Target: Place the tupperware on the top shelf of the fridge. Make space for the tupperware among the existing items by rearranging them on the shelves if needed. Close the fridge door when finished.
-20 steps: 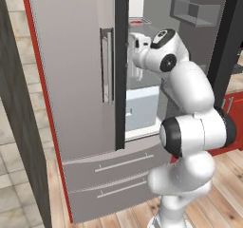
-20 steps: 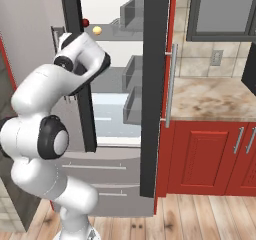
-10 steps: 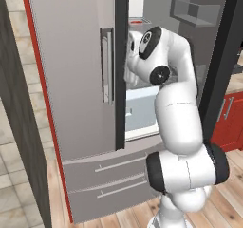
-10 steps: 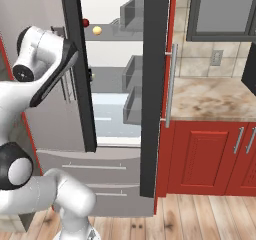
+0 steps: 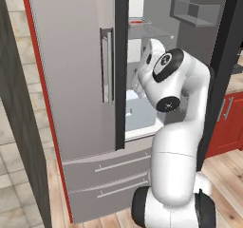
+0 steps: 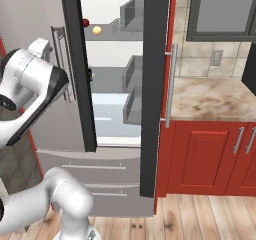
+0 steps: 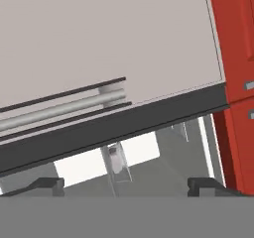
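Facing the left door of the fridge, the hand looks along the door's grey outer face, past its bar handle and dark edge, into a slice of the lit interior. The gripper has its tips spread wide, and nothing lies between them.

The tupperware appears as a flat tub with red contents on the top shelf, near the shelf's front at the left door side. It is small in the left base view, so the reading is tentative. The red fruit and the orange ball sit on the same shelf, just beside each other. From the right base view they look pushed together toward the left, which leaves shelf room for the tub. A bottle stands upright on a lower level, close to the left door's edge.

Only the right door stands open, and it carries grey bins on its inner side.

Judged from this layout, placing is done and only closing remains. The empty, spread gripper suits a push on the open right door. The hand should stay clear of the handle so that a finger does not snag behind the bar.
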Motion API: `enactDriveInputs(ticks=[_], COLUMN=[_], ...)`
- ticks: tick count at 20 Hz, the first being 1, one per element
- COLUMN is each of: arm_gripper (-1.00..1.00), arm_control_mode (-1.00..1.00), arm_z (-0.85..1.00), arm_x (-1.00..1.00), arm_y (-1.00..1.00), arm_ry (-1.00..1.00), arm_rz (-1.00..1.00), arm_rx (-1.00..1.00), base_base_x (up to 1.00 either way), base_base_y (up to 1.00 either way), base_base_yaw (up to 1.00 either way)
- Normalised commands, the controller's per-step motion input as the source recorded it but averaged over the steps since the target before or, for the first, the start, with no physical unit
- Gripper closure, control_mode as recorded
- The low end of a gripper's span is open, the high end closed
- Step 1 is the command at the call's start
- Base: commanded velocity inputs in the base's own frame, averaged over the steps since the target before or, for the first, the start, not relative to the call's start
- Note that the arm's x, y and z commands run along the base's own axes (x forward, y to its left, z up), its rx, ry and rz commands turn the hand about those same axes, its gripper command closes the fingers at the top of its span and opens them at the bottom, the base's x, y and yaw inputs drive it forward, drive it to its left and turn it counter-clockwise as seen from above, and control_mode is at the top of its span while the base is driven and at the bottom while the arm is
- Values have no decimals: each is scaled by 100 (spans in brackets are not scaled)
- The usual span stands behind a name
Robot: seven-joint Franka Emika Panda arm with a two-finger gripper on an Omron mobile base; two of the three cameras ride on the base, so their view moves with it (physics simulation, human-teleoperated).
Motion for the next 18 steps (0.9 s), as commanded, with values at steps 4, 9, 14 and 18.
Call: enactDriveInputs(ticks=[4, 9, 14, 18], arm_gripper=[-100, -100, -100, -100], arm_control_mode=[-100, -100, -100, -100], arm_z=[71, 55, 64, 76], arm_x=[-98, -82, -74, -89], arm_y=[-23, -6, -26, -31], arm_ry=[4, 0, 0, -2], arm_rz=[0, -2, 0, 0], arm_rx=[78, 97, 99, 97], base_base_x=[0, 0, 0, 0], base_base_y=[0, 0, 0, 0], base_base_yaw=[0, 0, 0, 0])
